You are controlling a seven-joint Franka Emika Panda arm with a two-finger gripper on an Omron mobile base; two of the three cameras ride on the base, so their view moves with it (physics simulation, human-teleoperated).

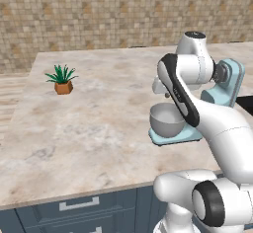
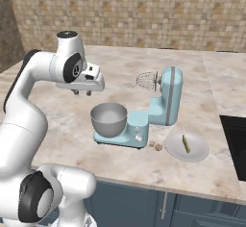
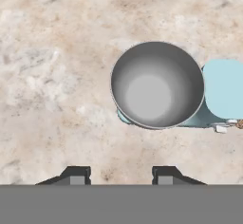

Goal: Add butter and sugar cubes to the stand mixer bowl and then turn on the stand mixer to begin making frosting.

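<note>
— Where are the robot's jaws point(image 2: 83, 93) right now?

— Up in the air over the counter point(image 2: 62, 125). They are partly open and hold nothing.

— And the stand mixer bowl point(image 2: 109, 119)?

— Just below the jaws and a bit toward the mixer side. It sits on the blue base of the stand mixer point(image 2: 158, 107). Looking down from the hand, the bowl is empty inside.

— So where is the butter point(image 2: 186, 143)?

— On the white plate point(image 2: 174, 149), on the far side of the mixer from the jaws. It is a thin stick, and its long side points away from the front edge of the counter. Two little brown sugar cubes point(image 2: 154, 145) lie between the plate and the mixer base.

— So what next?

— I think the arm must reach past the bowl and mixer to get to the plate.
</note>
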